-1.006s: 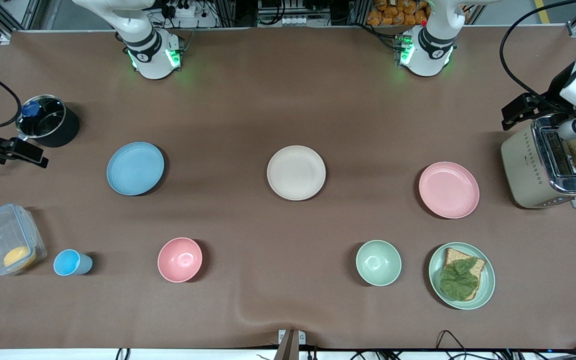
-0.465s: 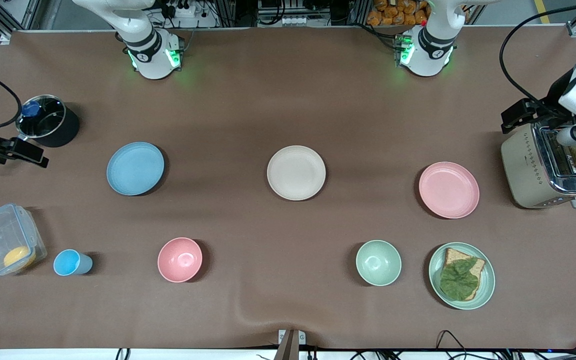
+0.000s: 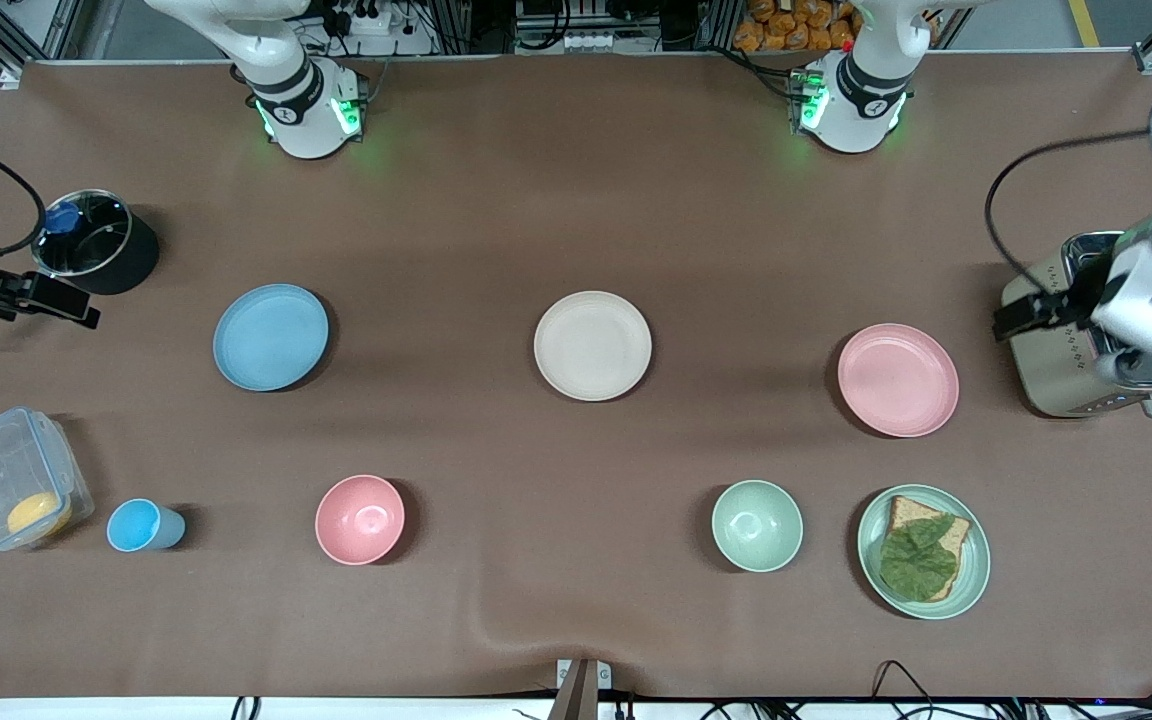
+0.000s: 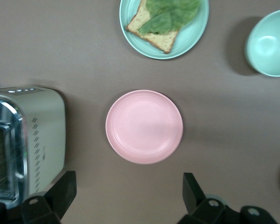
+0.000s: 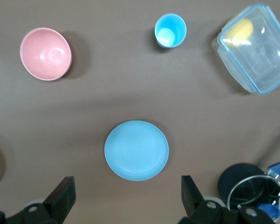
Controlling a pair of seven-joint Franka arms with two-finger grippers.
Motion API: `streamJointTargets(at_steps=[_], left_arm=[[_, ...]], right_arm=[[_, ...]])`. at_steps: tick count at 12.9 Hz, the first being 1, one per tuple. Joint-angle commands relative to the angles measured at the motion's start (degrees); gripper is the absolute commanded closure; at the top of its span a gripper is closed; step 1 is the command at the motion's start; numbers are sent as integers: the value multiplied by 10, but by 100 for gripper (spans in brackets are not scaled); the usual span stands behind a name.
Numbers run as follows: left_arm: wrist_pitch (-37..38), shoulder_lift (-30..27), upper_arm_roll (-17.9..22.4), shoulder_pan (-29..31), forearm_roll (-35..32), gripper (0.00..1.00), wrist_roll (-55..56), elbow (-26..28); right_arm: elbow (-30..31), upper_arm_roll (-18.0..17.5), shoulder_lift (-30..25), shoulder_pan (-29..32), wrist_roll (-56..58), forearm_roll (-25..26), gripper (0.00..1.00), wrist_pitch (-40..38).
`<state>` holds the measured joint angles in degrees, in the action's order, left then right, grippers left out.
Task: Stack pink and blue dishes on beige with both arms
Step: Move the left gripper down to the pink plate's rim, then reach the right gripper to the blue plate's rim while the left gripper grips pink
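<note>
Hovering with jaws wide, empty: left gripper (image 4: 125,205) over pink plate (image 4: 144,126), right gripper (image 5: 125,203) over blue plate (image 5: 136,150) | beige plate (image 3: 592,345) between them on the desk | likely light, stiff, slick; pinch at low rims.

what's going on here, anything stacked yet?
Nothing stacked yet. The beige plate sits bare mid-table, with the blue plate toward the right arm's end and the pink plate toward the left arm's end, all lying apart. The left gripper is open, up over the toaster beside the pink plate. The right gripper is open, up over the table's end beside the black pot. Neither holds anything.
</note>
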<state>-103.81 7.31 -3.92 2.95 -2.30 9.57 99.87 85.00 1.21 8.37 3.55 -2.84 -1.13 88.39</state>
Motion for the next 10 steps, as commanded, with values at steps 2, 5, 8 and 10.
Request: streamJointTargets(at_steps=[2,5,8,10], left_arm=[[-142,-5,-1,30,6,0,-12,155],[-232,44,0,53,6,0,-12,203],[-251,89,-3,79,6,0,-14,205],[-266,113,-2,90,6,0,-16,206]], right_arm=[[30,-9,25,41,12,-8,0,-9],[117,-9,25,53,50,-9,0,62],[205,-9,25,68,98,-10,0,149],[265,-9,24,69,120,-10,0,212]])
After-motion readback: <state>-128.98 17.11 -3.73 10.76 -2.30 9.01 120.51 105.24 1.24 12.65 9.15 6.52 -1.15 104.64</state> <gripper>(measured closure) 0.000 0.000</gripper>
